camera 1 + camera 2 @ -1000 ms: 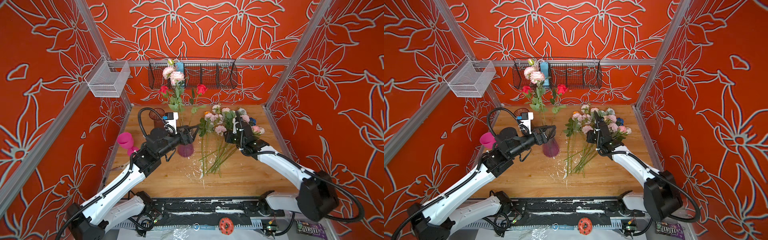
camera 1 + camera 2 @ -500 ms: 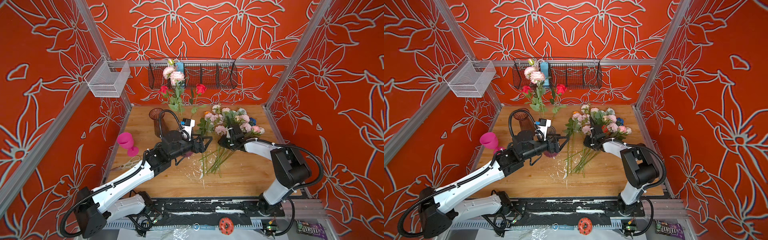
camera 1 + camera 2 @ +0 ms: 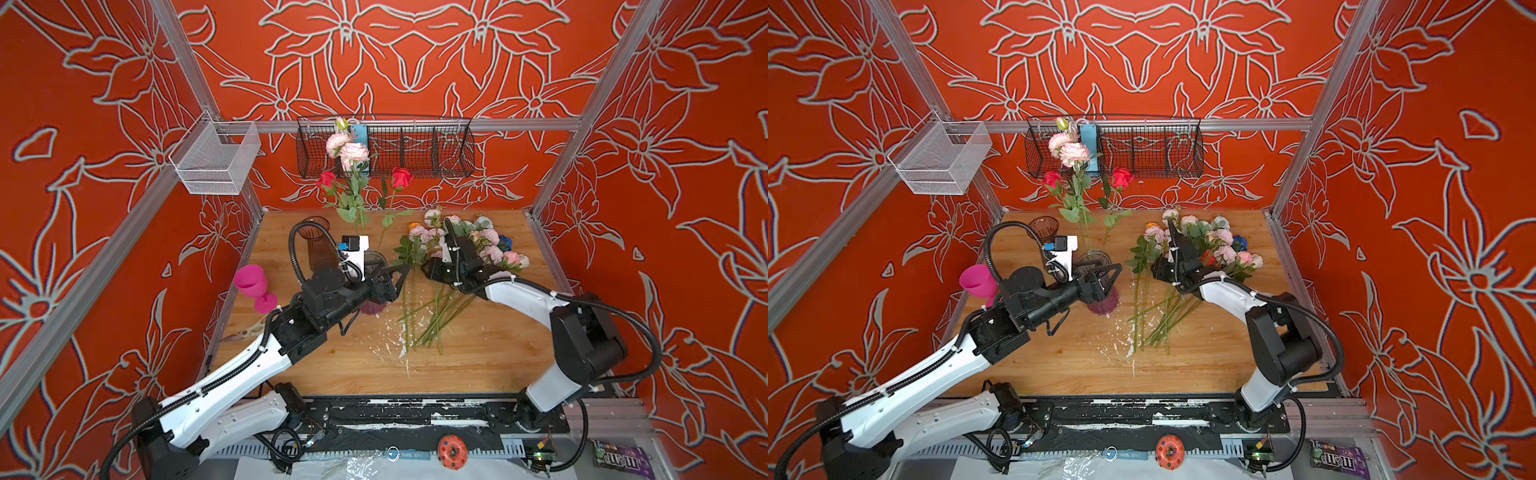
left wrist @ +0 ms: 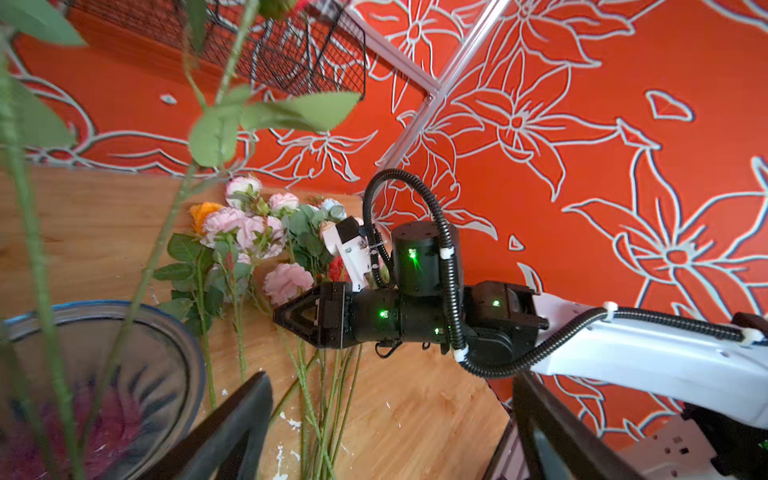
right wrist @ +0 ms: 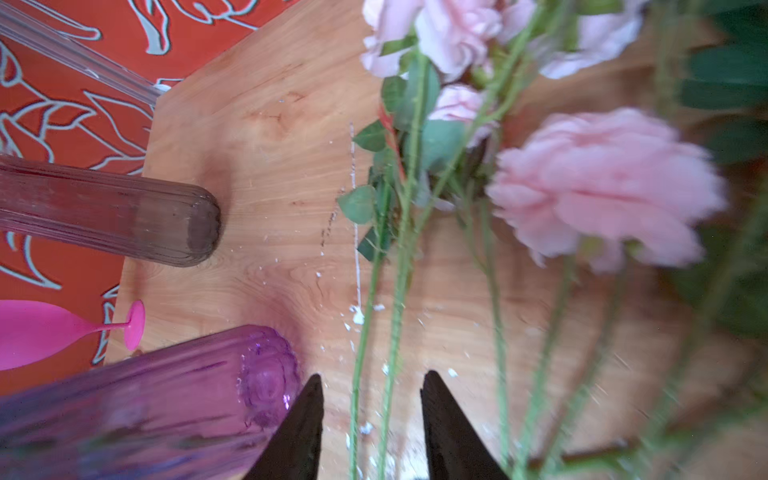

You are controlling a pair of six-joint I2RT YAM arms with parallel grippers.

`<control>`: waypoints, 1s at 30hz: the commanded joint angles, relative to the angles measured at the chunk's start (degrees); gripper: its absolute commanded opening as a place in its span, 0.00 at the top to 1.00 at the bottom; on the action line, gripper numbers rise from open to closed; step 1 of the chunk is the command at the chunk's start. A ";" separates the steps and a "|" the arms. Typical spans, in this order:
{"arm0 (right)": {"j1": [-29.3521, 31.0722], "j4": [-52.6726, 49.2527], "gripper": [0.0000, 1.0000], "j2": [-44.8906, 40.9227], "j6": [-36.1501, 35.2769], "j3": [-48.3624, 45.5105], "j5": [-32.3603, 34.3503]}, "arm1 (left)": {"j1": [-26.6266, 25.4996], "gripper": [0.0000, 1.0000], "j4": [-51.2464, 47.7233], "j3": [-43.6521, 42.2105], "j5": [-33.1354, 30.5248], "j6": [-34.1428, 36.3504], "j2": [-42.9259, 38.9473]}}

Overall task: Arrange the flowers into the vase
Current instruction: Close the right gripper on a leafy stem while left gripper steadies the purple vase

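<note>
Upright in the purple vase: two red roses, pale pink blooms. Right of the vase, flat on the wooden table, the other flowers. Beside its rim, left gripper splayed, empty. Further right, right gripper parted astride two stems.

Purple vase: body hidden behind left gripper; only base & a bit of rim show. In wrist view its rim is cropped and blurry. Left fingers cut by frame edge. Right gripper: fingers cropped too; flower stems run btwn tips, contact can't tell. Pink bloom beyond it is smeared. Brown vase behind left wrist partly covered by cable.
</note>
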 commanded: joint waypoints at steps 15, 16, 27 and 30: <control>1.16 -4.52 0.67 16.15 3.90 11.59 -2.11 | -0.16 0.07 1.28 -1.72 -8.55 1.48 -4.13; 1.16 -4.34 0.68 16.51 4.06 11.67 -2.22 | -0.16 0.06 1.28 -1.71 -8.55 1.55 -4.13; 0.90 -1.95 0.95 14.28 3.88 10.41 -2.51 | -0.17 0.05 1.21 -1.57 -9.42 2.63 -4.57; 0.98 0.62 0.99 10.61 4.40 7.81 -3.05 | -0.17 0.05 1.13 -1.54 -10.00 3.09 -4.80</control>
